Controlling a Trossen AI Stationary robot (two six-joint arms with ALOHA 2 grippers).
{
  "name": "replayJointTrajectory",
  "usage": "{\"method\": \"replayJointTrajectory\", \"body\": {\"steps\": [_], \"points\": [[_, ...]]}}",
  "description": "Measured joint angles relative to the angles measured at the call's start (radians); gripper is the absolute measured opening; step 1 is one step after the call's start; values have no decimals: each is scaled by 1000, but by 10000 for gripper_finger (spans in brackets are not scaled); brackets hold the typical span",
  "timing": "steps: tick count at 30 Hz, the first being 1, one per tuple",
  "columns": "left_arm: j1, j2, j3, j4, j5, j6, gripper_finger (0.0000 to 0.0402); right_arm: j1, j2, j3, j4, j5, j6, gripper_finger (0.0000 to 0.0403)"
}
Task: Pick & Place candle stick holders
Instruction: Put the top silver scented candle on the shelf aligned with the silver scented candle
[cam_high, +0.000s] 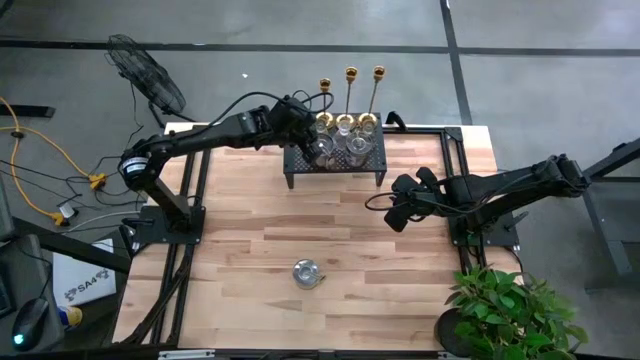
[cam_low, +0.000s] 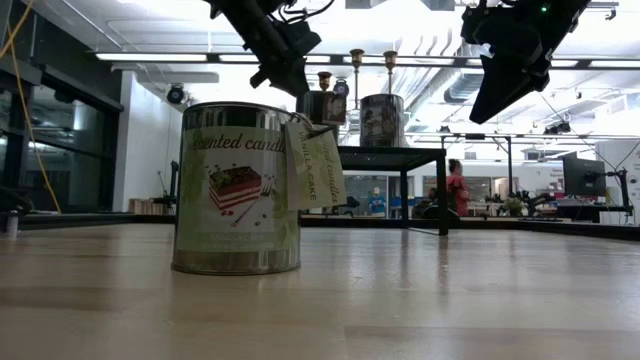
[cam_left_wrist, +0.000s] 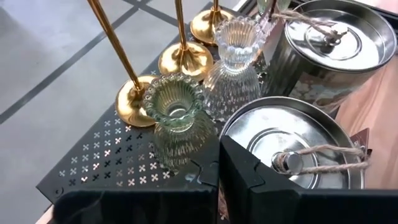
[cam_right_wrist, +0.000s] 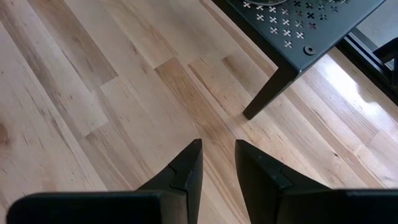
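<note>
Three tall gold stick holders (cam_high: 351, 98) stand on their round bases (cam_left_wrist: 181, 59) at the far edge of the black mesh stand (cam_high: 335, 165). Three clear glass holders (cam_left_wrist: 177, 121) (cam_left_wrist: 235, 59) stand upright on the stand in front of them. My left gripper (cam_left_wrist: 217, 177) hovers over the stand, shut, its fingertips at the foot of the nearest glass holder. In the high view it sits at the stand's left end (cam_high: 303, 130). My right gripper (cam_right_wrist: 217, 158) hangs open and empty above bare table to the right of the stand (cam_high: 396, 215). My left gripper's fingertips (cam_left_wrist: 239, 168) stand right at the foot (cam_left_wrist: 180, 158) of the nearest glass holder, coming slanting down from the table's left. The glass stands in front of one finger, so I cannot tell whether they touch it.
Two silver-lidded candle tins with twine (cam_left_wrist: 298, 155) (cam_left_wrist: 329, 37) crowd the stand beside the glass holders. A third tin (cam_high: 306, 272) stands on the table near the front, large in the low view (cam_low: 237, 190). A potted plant (cam_high: 505, 315) sits at the near right corner.
</note>
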Motion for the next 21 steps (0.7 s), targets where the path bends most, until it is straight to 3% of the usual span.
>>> {"method": "replayJointTrajectory", "body": {"steps": [11,21], "points": [[0,0,0,0,14,0,6,0,0,0,0,0,0,87],[0,0,0,1,19,0,51,0,0,0,0,0,0,87]]}}
